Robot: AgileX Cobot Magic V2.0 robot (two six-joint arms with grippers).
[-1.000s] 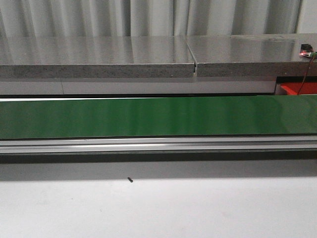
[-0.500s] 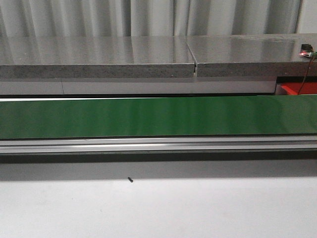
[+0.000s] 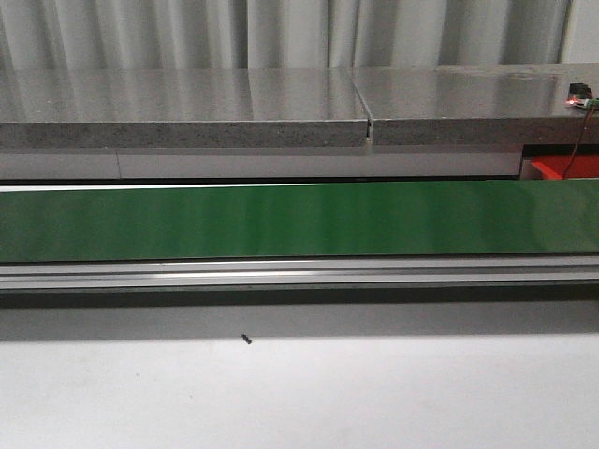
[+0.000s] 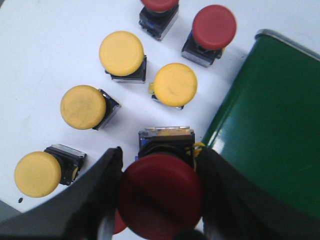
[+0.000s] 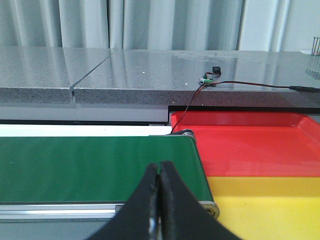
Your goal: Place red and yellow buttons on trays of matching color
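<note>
Left gripper (image 4: 160,192): I read it as clamped on the red button (image 4: 161,196); one finger sits on each side of the mushroom cap, both touching it.
Right gripper (image 5: 160,200): fingers pressed together, nothing between them; it hangs over the near edge of the green belt (image 5: 95,167).
Red button, position: held just beside the rounded end of the green belt, over the white table (image 4: 45,55). It is lifted off the table.
Other buttons: four yellow buttons (image 4: 121,52) and three more red ones (image 4: 214,27) stand on the white table beside the belt end, near one another but apart.
Trays: the red tray (image 5: 250,142) lies just past the belt's far end, with the yellow tray (image 5: 270,200) touching it on the near side. Both look bare in the part I can see.
Handling, my judgement: a stiff plastic part, light, with a smooth domed cap that may slip. The cap is wider than the black square body (image 4: 166,142), so the weight hangs below the grip.
Hold point: I would keep the fingers on the cap's widest rim; the body's flat sides would be the firmer alternative.
Front view: shows the belt, the grey counter (image 3: 187,103), the white table, a curtain and part of the red tray; neither arm appears.
</note>
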